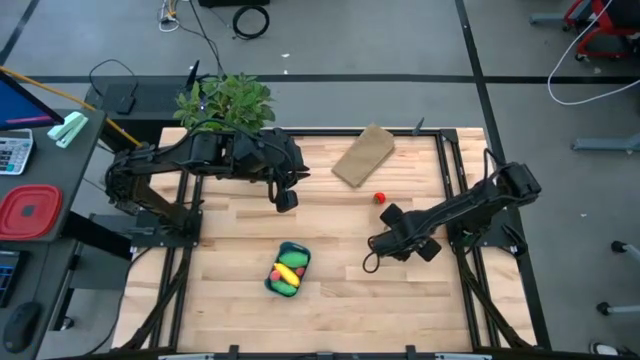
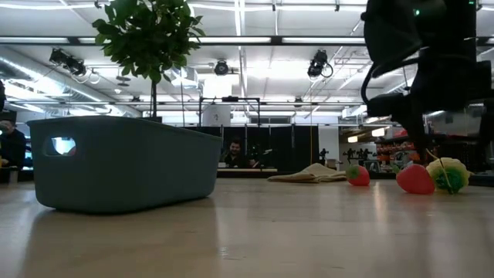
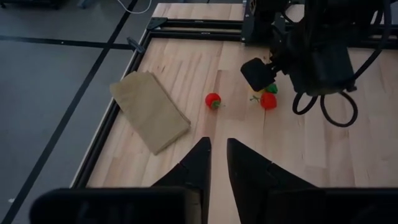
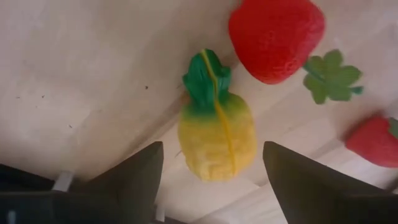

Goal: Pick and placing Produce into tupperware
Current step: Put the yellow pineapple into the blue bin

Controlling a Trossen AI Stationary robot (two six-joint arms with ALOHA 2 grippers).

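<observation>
The blue tupperware (image 1: 288, 270) stands on the table's near middle and holds a yellow banana with green and red pieces; in the low view (image 2: 123, 162) it stands at the left. My right gripper (image 4: 214, 162) is open, pointing down over a yellow toy pineapple (image 4: 217, 130), one finger on either side of it and apart from it. A big strawberry (image 4: 277, 37) and a second strawberry (image 4: 373, 140) lie beside the pineapple. Another red piece (image 1: 380, 198) lies farther back. My left gripper (image 1: 287, 200) is shut and empty, above the table's far middle.
A tan flat block (image 1: 363, 155) lies at the far middle-right. A potted leafy plant (image 1: 225, 100) stands at the far left edge. A red square container (image 1: 28, 212) sits off the table to the left. Bare wood lies along the near edge.
</observation>
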